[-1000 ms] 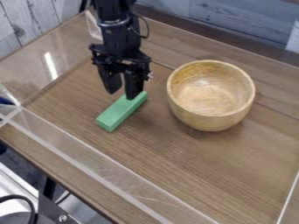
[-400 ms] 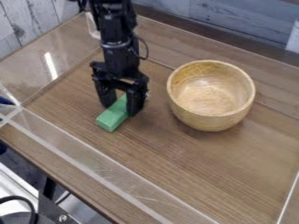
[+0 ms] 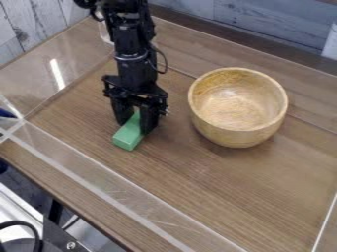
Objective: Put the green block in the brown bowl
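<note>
The green block (image 3: 128, 136) lies flat on the wooden table, left of the brown bowl (image 3: 237, 106). My gripper (image 3: 137, 118) points straight down over the block's far end, low at table height. Its black fingers (image 3: 120, 108) stand on either side of the block, close to its sides. The far end of the block is hidden between them. I cannot make out whether the pads press on the block. The bowl is upright and holds nothing; it stands a short way to the right of the gripper.
A clear acrylic wall (image 3: 79, 202) runs along the table's front and left edges. Pale wooden planks (image 3: 39, 25) stand behind the table at the upper left. Bare tabletop (image 3: 198, 187) stretches in front of the block and bowl.
The gripper has come down over the block's far end, and its fingers now stand a little closer together. The block has shifted and turned slightly; the bowl has not moved.
</note>
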Robot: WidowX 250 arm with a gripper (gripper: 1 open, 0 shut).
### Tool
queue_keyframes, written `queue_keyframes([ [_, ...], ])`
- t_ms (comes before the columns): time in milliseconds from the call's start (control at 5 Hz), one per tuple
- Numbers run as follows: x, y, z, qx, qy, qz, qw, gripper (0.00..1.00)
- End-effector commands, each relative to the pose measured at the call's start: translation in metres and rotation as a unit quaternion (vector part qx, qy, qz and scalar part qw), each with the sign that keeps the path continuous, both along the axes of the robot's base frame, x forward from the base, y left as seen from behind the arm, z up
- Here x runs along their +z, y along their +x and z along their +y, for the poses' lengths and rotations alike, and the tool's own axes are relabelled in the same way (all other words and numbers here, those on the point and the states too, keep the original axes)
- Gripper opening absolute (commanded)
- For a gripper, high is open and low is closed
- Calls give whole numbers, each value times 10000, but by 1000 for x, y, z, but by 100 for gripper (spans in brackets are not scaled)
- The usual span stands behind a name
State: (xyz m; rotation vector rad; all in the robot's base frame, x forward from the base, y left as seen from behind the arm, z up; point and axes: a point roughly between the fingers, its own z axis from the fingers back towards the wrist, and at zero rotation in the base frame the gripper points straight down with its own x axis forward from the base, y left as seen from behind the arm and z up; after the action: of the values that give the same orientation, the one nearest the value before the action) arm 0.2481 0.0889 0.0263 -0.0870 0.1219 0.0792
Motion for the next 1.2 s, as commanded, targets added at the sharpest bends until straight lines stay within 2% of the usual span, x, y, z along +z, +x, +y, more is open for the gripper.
queue_keyframes([
  [0, 18, 9, 1, -9, 67, -266, 9996, 0],
  [400, 34, 12, -1, 15, 29, -355, 9994, 0],
  [600, 46, 16, -2, 34, 4, -456, 9990, 0],
  [800, 62, 29, -4, 49, -21, -637, 9980, 0],
  [1000, 74, 46, -13, -4, -101, -781, 9969, 0],
])
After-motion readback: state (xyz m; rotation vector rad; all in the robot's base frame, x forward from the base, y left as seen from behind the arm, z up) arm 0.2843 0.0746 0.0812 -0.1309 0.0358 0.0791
